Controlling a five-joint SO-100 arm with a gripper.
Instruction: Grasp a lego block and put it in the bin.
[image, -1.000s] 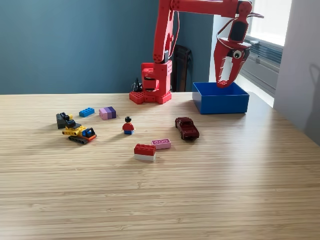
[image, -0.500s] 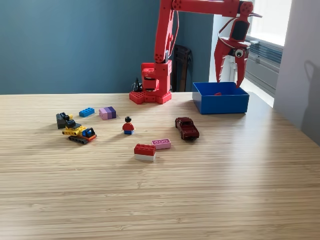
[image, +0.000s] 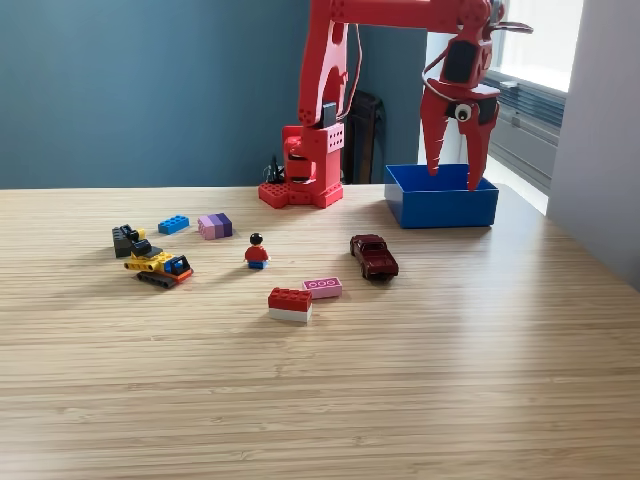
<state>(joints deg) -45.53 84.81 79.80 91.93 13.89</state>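
Observation:
The red gripper (image: 453, 178) hangs open over the blue bin (image: 440, 212) at the back right of the exterior view, its two fingertips at about rim height with nothing between them. The inside of the bin is mostly hidden. Lego blocks lie on the table: a red-on-white block (image: 289, 304), a pink block (image: 322, 287), a blue block (image: 173, 224) and a pink-purple block (image: 215, 226). All of them are well to the left of the gripper.
A dark red toy car (image: 374, 256) sits in front of the bin. A minifigure (image: 256, 251), a yellow vehicle (image: 158, 264) and a dark grey piece (image: 124, 238) stand at the left. The arm's red base (image: 303, 170) is behind, and a grey wall is at the right.
The jaws went from nearly closed to part way open above the bin. A small red thing showed inside the bin half a second ago. The gripper has since shifted slightly left.

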